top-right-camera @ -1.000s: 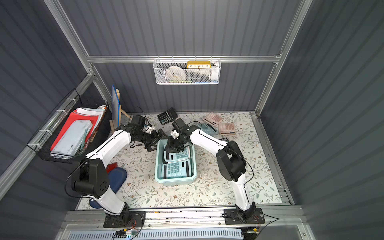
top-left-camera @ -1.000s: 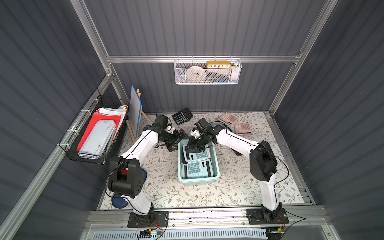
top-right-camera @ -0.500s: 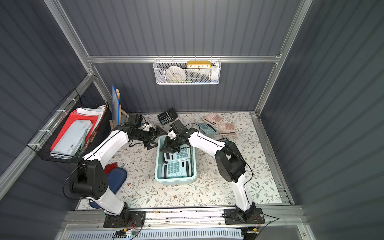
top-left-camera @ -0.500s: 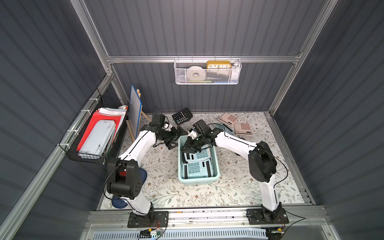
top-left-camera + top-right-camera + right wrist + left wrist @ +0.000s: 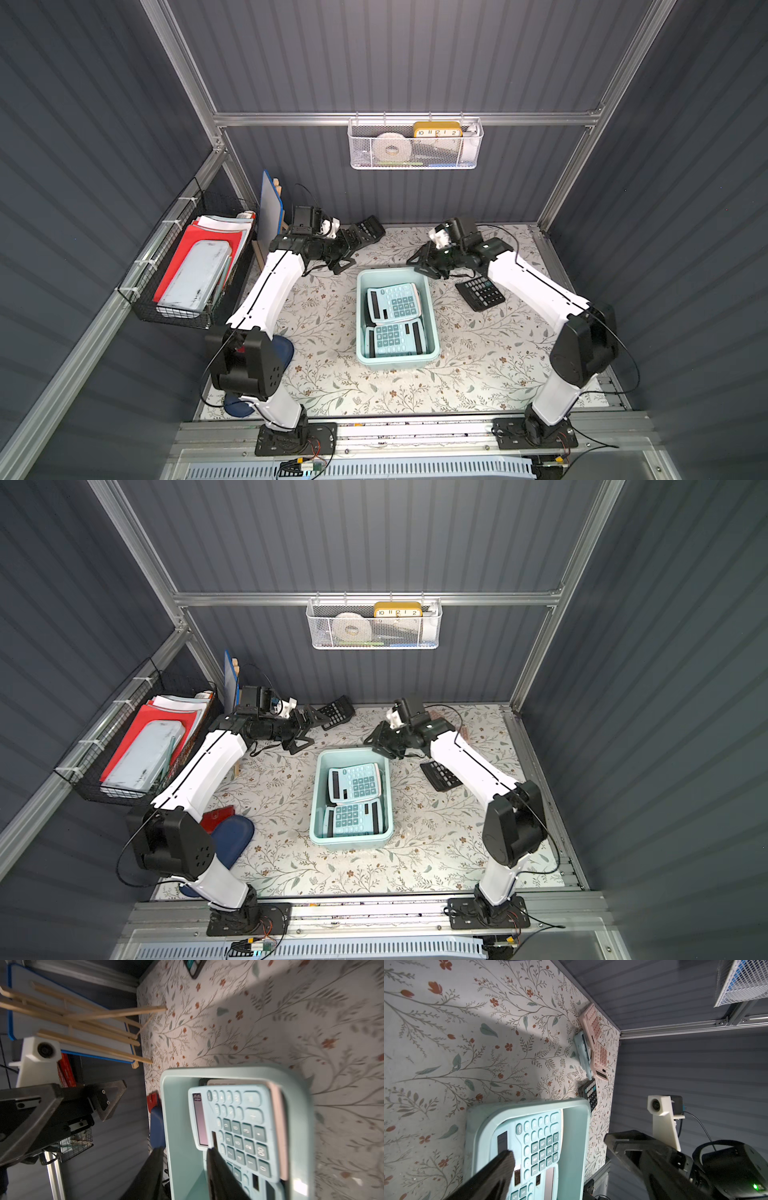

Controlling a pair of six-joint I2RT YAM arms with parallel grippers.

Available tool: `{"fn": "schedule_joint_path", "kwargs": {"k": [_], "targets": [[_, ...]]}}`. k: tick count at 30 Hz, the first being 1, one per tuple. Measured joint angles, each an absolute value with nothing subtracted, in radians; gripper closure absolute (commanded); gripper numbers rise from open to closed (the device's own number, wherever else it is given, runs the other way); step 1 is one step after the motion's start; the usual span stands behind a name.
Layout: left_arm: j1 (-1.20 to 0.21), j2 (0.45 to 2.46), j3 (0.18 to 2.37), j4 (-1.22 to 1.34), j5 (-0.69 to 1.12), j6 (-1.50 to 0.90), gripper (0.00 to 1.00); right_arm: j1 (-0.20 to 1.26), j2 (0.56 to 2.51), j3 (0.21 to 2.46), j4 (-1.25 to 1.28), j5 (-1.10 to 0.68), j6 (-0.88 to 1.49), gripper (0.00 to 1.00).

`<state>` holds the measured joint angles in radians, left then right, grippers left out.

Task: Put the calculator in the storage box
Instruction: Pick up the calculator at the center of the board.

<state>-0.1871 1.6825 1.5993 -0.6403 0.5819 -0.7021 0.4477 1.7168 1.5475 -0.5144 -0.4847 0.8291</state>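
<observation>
The right hand (image 5: 420, 268) hung at the far right corner of the storage box (image 5: 397, 362), its fingers (image 5: 218, 1172) a little apart and holding nothing. Beside it the calculator (image 5: 395, 301) lay inside the box, in the far half, face up and slightly tilted, its near edge overlapping a second calculator (image 5: 395, 340) of the same pale blue-green. Its long axis ran across the box rather than along it, with the display end toward the left arm's side and the keys toward the right. The second calculator lay crosswise too, with its display toward the right. The box stood in the middle of the table (image 5: 332, 386), its long axis running from the front rail toward the back wall. The left hand (image 5: 353, 248) hovered off the far left corner of the box, clear of it, its fingers spread wide and empty. Just behind that hand a black calculator (image 5: 371, 227) lay by the back wall. A second black calculator (image 5: 480, 293) lay near the box's right wall, close under the right forearm. The left wrist view showed pink calculators (image 5: 600, 1057) in the back right corner. A white mesh basket (image 5: 415, 156) hung on the back wall, and a black wire basket (image 5: 183, 322) holding red folders (image 5: 195, 249) hung on the left wall.
</observation>
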Motion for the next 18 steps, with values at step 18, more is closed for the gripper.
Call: {"fn": "schedule_joint_path", "kwargs": {"k": [18], "targets": [[-0.19, 2.214, 2.116, -0.616, 0.622, -0.681, 0.01, 0.105, 1.651, 1.354, -0.661, -0.336, 0.815, 0.61]]}}
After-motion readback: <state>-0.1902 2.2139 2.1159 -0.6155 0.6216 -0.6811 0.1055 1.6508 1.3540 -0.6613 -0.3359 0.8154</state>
